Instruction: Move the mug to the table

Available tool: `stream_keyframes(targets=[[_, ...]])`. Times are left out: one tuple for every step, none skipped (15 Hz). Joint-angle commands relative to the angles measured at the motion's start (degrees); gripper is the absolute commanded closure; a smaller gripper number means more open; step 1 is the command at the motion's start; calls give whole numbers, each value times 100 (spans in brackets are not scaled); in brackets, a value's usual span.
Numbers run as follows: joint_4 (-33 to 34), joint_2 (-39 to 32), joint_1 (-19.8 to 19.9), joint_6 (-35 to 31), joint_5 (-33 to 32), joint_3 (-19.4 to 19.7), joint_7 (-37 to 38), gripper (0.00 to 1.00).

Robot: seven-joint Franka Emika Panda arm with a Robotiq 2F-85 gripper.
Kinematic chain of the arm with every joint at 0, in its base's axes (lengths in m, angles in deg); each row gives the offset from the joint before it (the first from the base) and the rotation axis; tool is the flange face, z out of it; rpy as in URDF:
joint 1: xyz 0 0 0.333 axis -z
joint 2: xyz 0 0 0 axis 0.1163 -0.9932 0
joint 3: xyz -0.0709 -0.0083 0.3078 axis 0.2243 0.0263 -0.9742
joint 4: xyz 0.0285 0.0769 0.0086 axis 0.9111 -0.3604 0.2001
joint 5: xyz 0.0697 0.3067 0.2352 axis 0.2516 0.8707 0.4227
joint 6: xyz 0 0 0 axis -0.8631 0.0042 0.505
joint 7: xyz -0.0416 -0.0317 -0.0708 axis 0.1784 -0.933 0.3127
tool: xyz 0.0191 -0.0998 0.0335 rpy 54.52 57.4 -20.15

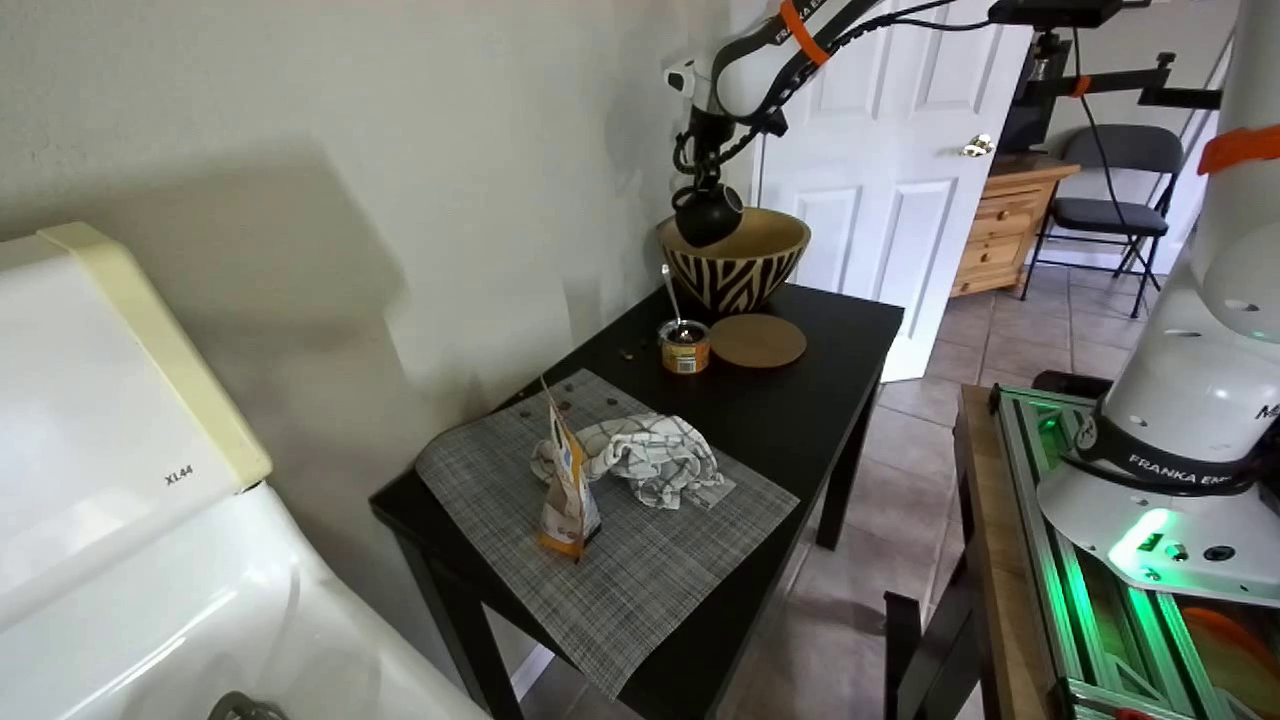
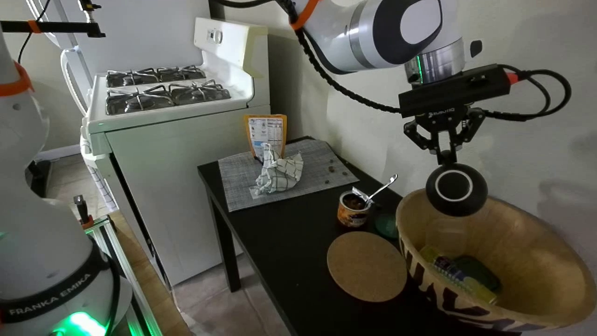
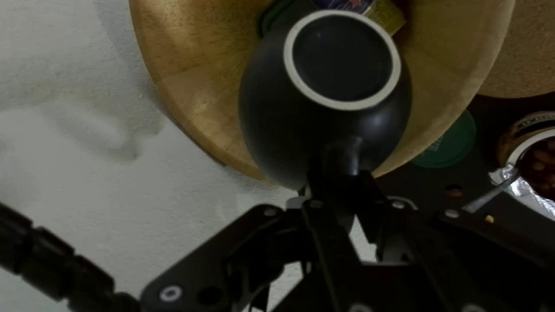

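Note:
The dark mug point(image 1: 706, 220) hangs in the air just above the rim of the striped basket. In an exterior view its base with a pale ring faces the camera point(image 2: 457, 189), so it is tilted on its side. My gripper point(image 2: 446, 156) is shut on the mug's handle from above. In the wrist view the mug point(image 3: 325, 121) fills the middle, and the fingertips point(image 3: 336, 184) pinch the handle; its opening is hidden. The black table point(image 1: 745, 405) stands below, with a grey placemat point(image 1: 640, 570) on its end near the stove.
The striped basket point(image 2: 536, 247) holds a yellow item and a dark green one. Beside it are a round cork mat point(image 2: 366, 266), an open can with a spoon point(image 2: 353, 214) and a green lid point(image 2: 386, 226). A cloth point(image 1: 650, 455) and pouch point(image 1: 568, 500) sit on the placemat. A wall runs behind.

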Motion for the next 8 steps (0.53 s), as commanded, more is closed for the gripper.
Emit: stream_keyframes(targets=[[-253, 465, -169, 214, 15, 58, -298, 94], [-277, 525, -216, 237, -30, 67, -321, 94], [-281, 566, -263, 268, -92, 82, -321, 94], [-279, 600, -308, 311, -139, 88, -337, 94], [-283, 648, -353, 360, -174, 87, -350, 94], [-290, 693, -402, 395, -223, 85, -349, 94], [-303, 736, -450, 424, -260, 77, -370, 94], [-313, 779, -499, 463, -293, 67, -400, 94]])
